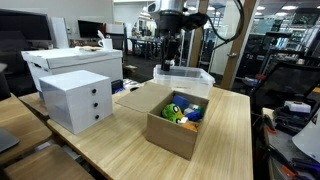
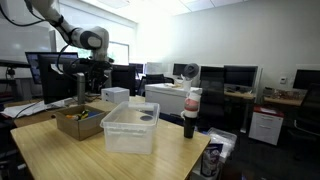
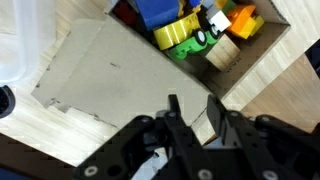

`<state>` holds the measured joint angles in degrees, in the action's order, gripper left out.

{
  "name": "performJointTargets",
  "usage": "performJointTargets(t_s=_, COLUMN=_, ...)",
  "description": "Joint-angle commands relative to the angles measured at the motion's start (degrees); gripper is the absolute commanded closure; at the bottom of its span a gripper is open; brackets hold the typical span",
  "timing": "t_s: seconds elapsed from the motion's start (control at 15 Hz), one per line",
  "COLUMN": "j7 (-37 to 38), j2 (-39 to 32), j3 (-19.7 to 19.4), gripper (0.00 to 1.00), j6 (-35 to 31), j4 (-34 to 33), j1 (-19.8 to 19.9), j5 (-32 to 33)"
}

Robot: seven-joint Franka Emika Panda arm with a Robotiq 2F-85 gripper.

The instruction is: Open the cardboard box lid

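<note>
My pincer [image 3: 195,118] hangs with its two black fingers [image 3: 176,118] apart. There is a clear gap between them and nothing is clamped in it. They are hard, angular and matt. In an exterior view the pincer [image 1: 170,52] sits high, above the far end of the worktop [image 1: 120,145] and well clear of everything on it.

Straight below me in the wrist view lies the lid [image 3: 120,75], one broad rectangular flap of dull grey-brown cardboard. It is smooth-faced and folded right out, above the pale wood grain. It spreads from a long side of the cardboard box [image 3: 262,48], toward the drawer unit [image 1: 72,105].

There is one cardboard box [image 1: 172,135], brown and corrugated, standing near the middle of the worktop with its mouth facing straight up. In that view its long axis runs from the near edge away toward my arm. Inside is a heap of glossy plastic toys [image 3: 185,30] in blue, green, yellow and orange. They are too jumbled for me to count.

Beyond the box stands one clear plastic bin [image 1: 185,76], rounded at the corners and translucent. It is close to the camera in an exterior view [image 2: 128,140]. The one drawer unit is a white, boxy block, and I count three drawer fronts on it.
</note>
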<state>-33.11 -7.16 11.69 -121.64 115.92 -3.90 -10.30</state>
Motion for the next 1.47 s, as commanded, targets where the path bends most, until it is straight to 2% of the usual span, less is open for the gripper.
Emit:
performJointTargets(t_s=0.0, j7=7.1, j2=5.8, j3=-2.3, gripper=0.34, j6=7.7, j4=-0.4, j1=-0.6, j5=3.8)
performJointTargets(t_s=0.4, j7=18.3, j2=12.1, j3=-5.8, gripper=0.02, j6=15.8, j4=-1.0, j1=0.2, j5=8.2)
performJointTargets(t_s=0.8, j7=23.0, j2=19.4, j3=-10.3, gripper=0.00, j6=16.5, j4=1.6, j1=1.9, j5=6.7)
performJointTargets(t_s=1.4, j7=21.2, j2=27.6, j3=-14.3, gripper=0.00, j6=13.3, j4=7.9, j1=3.9, j5=8.7)
